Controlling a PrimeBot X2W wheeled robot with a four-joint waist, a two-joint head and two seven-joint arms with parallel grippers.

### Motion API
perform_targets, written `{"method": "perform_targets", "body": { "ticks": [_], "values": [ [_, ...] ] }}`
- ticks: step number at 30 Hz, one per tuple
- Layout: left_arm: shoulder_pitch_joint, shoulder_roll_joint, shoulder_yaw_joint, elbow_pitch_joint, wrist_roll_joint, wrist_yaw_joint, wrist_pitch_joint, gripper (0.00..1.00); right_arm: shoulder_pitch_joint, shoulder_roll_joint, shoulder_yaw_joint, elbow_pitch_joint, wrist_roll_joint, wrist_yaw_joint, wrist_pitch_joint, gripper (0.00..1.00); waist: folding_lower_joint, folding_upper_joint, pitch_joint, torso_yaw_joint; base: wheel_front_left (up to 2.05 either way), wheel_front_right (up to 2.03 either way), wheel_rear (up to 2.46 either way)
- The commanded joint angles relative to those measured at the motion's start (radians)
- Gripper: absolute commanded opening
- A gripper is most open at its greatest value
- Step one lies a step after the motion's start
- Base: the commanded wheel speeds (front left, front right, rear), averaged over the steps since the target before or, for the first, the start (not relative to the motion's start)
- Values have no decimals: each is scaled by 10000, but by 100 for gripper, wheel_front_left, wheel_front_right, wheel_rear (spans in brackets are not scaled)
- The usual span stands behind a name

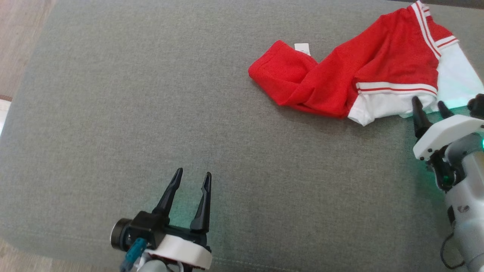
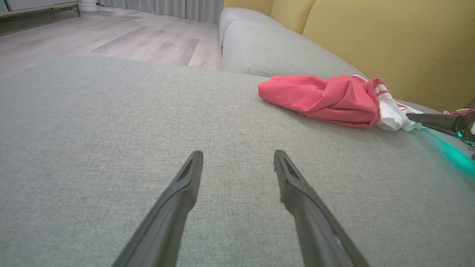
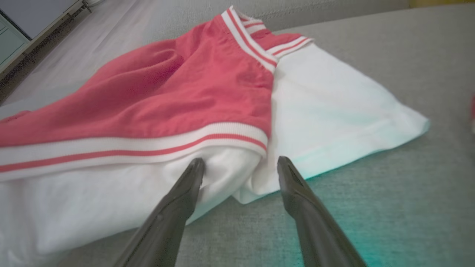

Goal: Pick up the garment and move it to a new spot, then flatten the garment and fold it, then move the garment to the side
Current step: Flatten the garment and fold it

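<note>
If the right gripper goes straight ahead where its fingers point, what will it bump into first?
Probably the garment: the open right gripper points right at its white edge, and one fingertip looks to be at the cloth. Its height above the grey cushion is hard to judge.

Bright even daylight, faint soft shadow under the garment (image 1: 340,79), teal glow by the right gripper (image 1: 429,102) on the grey cushion (image 1: 151,113) and white cloth, wrist views bowed at edges, near fabric slightly soft
</note>
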Motion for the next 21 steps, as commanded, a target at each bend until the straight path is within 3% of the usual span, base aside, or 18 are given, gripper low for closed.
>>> {"method": "perform_targets", "body": {
  "ticks": [1, 17, 19, 21],
  "values": [
    [-358, 120, 274, -246, 91, -6, -19, 100, -314, 85, 101, -45, 187, 65, 128, 100, -1, 0, 44, 62, 0, 0, 0],
    [-343, 195, 149, -266, 55, 69, 24, 100, -909, 391, 1659, -356, 1142, 65, -187, 100, -1, 0, -5, -75, 0, 0, 0],
    [-351, 203, 131, -268, 52, 72, 30, 100, -1016, 322, 1793, -297, 1040, 65, -374, 92, -1, 0, -17, -80, 0, 0, 0],
    [-350, 210, 123, -267, 42, 85, 34, 100, -1149, 233, 1817, -153, 769, 65, -689, 100, -1, 0, -52, -90, 0, 0, 0]
  ]
}}
